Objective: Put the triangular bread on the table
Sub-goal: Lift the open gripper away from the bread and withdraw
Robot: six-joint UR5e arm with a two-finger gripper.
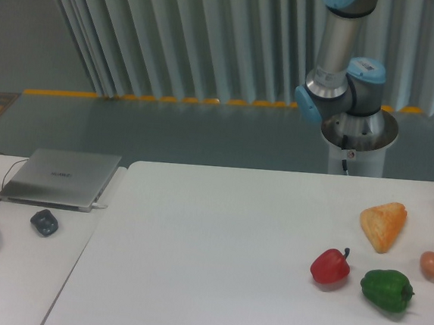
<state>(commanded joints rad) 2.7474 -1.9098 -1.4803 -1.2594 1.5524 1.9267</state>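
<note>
One triangular bread [383, 225] lies on the white table [216, 254] near its right edge, beside one red pepper [330, 267], one green pepper [386, 290] and one egg-shaped item [431, 264]. The tool is out of view.

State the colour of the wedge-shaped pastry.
Golden-orange wedge-shaped pastry, browned crust; shows best in the fixed camera view.
</note>
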